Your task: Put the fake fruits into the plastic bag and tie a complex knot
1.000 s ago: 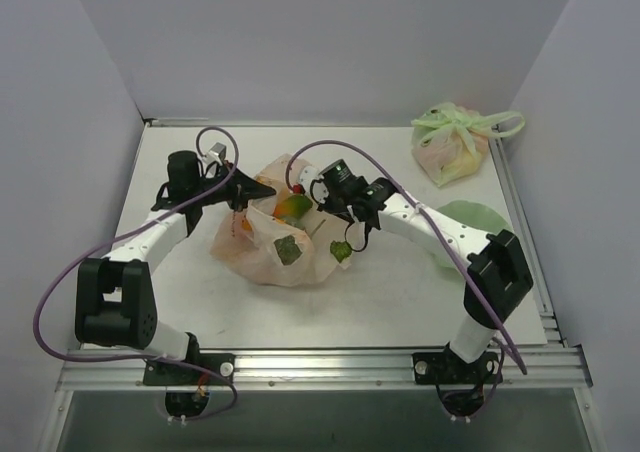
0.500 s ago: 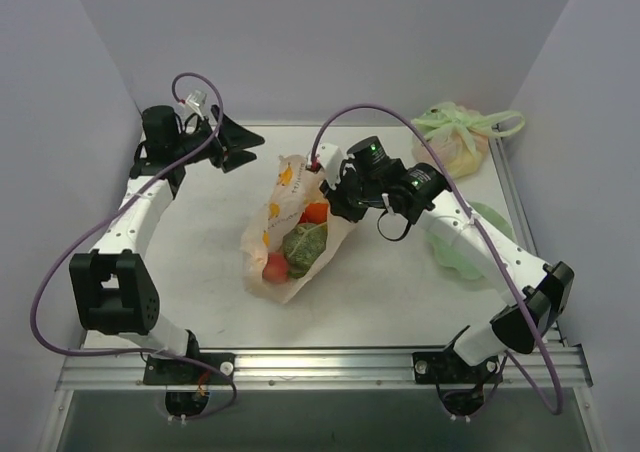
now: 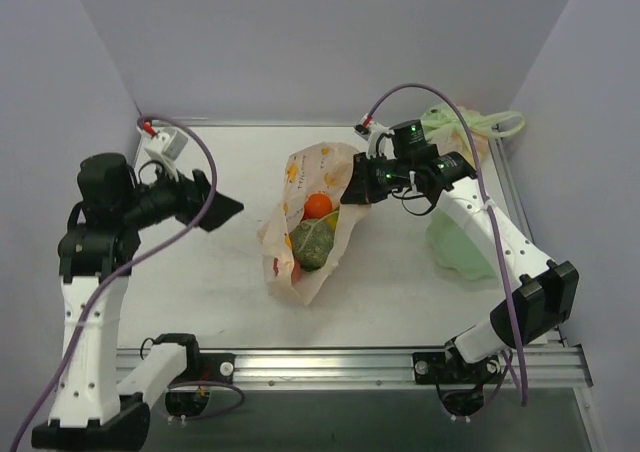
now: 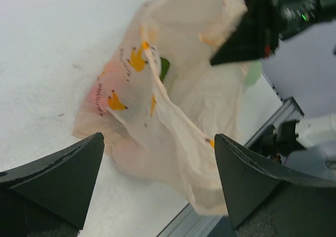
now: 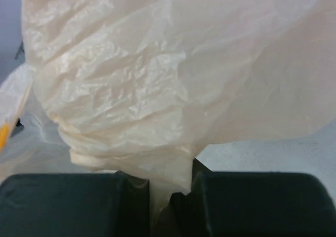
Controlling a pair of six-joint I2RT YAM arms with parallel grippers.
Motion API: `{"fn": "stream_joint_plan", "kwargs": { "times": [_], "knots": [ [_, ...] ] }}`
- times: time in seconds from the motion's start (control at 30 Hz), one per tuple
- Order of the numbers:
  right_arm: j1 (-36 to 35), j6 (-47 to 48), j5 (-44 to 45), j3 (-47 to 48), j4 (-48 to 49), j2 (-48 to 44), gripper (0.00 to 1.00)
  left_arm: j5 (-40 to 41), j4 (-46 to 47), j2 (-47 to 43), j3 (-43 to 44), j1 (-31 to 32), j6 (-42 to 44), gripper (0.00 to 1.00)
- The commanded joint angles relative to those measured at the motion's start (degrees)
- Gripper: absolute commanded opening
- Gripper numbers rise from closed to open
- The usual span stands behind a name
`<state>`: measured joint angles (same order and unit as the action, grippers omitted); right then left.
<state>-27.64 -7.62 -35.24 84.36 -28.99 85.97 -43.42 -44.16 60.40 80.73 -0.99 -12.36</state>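
Note:
The peach plastic bag printed with bananas stands mid-table, stretched up toward the back right. Fake fruits show through its mouth: an orange piece and the dark green bumpy piece. My right gripper is shut on the bag's upper edge; in the right wrist view the film bunches between the fingers. My left gripper stands open to the left of the bag, apart from it. In the left wrist view the bag lies beyond the open gripper. No knot is in view.
A pale green bag with green handles sits at the back right corner. A light green film sheet lies under the right arm. A metal rail runs along the near table edge. Walls close in on three sides.
My left gripper opened, let go of the bag and drew back to the left. My right gripper pulled the bag's edge up and toward the back right, and the fruits settled low in the bag.

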Motion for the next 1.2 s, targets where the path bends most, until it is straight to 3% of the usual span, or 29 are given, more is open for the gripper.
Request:
{"fn": "stream_joint_plan", "kwargs": {
  "times": [0.0,0.23,0.5,0.77,1.17],
  "knots": [
    [0.65,-9.59,-6.07,-1.3,7.01,-3.09,0.0,0.8,-9.89,-6.68,-5.48,4.5,9.02,0.95],
    [3.82,-16.72,-6.94,-5.08,12.55,-2.92,0.0,-5.98,-10.43,-16.97,-14.44,10.65,3.06,0.95],
    [4.43,-16.64,-7.56,-5.6,12.91,-2.04,0.0,-4.49,4.33,-21.2,-25.61,18.56,-7.23,0.95],
    [4.43,-16.99,-8.0,-5.34,13.09,-1.16,0.0,5.44,18.64,-16.55,-28.52,33.58,-14.7,0.95],
    [5.4,-16.99,-9.14,-5.78,13.43,-2.3,0.0,15.72,25.44,-8.11,-28.95,41.95,-16.9,0.88]
  ]
}}
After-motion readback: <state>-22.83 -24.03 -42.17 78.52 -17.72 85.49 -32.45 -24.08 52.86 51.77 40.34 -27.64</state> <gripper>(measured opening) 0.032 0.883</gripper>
